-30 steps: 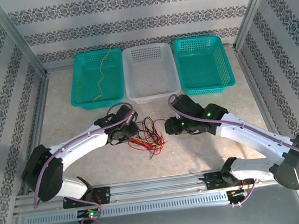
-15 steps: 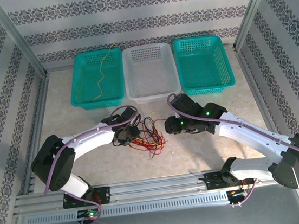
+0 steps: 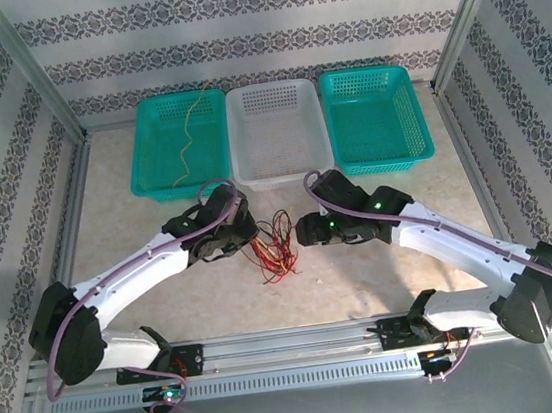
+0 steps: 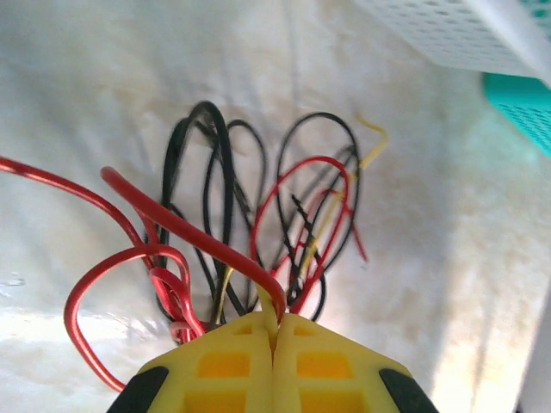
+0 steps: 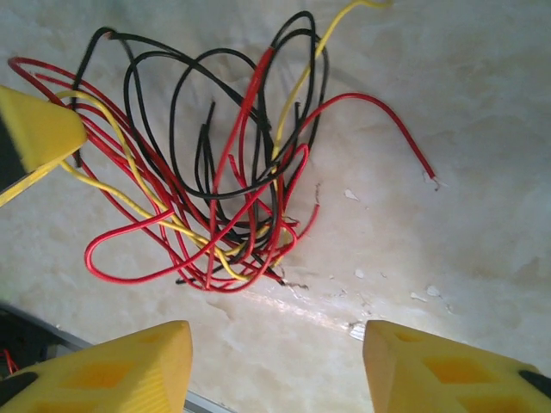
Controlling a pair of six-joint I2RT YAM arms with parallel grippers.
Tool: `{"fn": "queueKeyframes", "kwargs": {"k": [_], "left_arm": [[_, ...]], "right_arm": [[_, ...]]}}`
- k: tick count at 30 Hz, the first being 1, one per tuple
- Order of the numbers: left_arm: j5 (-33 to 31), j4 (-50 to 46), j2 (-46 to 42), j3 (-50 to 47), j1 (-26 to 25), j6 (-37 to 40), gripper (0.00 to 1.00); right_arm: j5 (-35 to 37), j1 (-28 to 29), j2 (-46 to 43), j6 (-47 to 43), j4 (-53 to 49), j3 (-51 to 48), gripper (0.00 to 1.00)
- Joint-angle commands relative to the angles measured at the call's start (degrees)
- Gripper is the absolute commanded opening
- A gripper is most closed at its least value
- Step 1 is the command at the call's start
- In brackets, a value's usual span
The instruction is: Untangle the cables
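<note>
The cables lie as a tangle of red, black and yellow wires on the table between the two arms. My left gripper is at the tangle's left edge. In the left wrist view my left gripper is shut, with a red cable and a thin yellow strand pinched between its tips. My right gripper is at the tangle's right side. Seen from the right wrist, my right gripper stands open over bare table just short of the tangle, holding nothing.
Three baskets stand in a row at the back: a teal one with a single yellow cable in it, a white one and another teal one. Metal frame posts border the table on both sides.
My left gripper has shut on the tangle's near-left strands and its arm has shifted. The right gripper's fingers have opened wider. The tangle has drawn slightly tighter and farther back.
</note>
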Motion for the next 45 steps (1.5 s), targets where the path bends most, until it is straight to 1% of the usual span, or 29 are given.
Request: {"fn": "queueKeyframes", "kwargs": {"k": [1,6,9,15,22,25,29,32,35,37,39,43,45], "left_arm": [[4.91,2.97,-1.63,3.02,-0.76,2.87,0.00],[8.72,4.83,-3.84,5.22,-1.30,4.38,0.00],[9.21,6.96,-6.22,5.53,-1.30,4.52,0.00],[7.74,9.52,-8.93,6.06,-1.27,4.52,0.00],[4.06,16.37,-10.79,3.63,-0.61,2.27,0.00],[3.66,17.23,-12.11,2.51,0.55,1.23,0.00],[4.37,16.75,-14.15,0.74,2.36,0.22,0.00],[4.84,15.71,-14.91,-0.47,3.08,-0.13,0.00],[5.40,13.84,-14.78,-1.05,3.49,-0.11,0.00],[5.25,13.13,-14.95,-1.93,3.53,-0.37,0.00],[5.72,13.32,-14.95,-3.11,3.75,-1.32,0.00],[8.40,14.66,-13.52,-3.83,4.41,-1.71,0.00],[8.57,14.39,-13.15,-3.51,4.49,-1.33,0.00]], "right_arm": [[-1.48,-0.64,1.61,-0.37,2.36,3.87,0.59],[-2.70,-0.73,5.31,-0.61,3.93,7.73,0.62],[-3.45,-1.48,7.08,-0.43,5.19,8.10,0.63],[-6.73,-3.01,9.26,0.68,10.57,1.84,0.59],[-8.35,-3.09,11.85,1.80,15.64,-7.42,0.55],[-6.35,-3.90,12.06,1.35,14.80,-9.75,0.54],[-4.71,-7.55,10.29,-0.57,11.28,-10.71,0.53],[-3.17,-9.77,6.25,-3.36,6.75,-8.39,0.53],[1.00,-9.99,1.88,-6.48,0.65,-3.26,0.56],[2.41,-9.46,-0.58,-8.15,-1.89,0.24,0.58],[2.33,-7.68,-2.97,-9.85,-1.88,2.76,0.63],[-0.98,-0.77,-5.24,-13.85,1.89,6.60,0.70],[-1.14,2.46,-4.55,-15.04,3.55,7.89,0.70]]}}
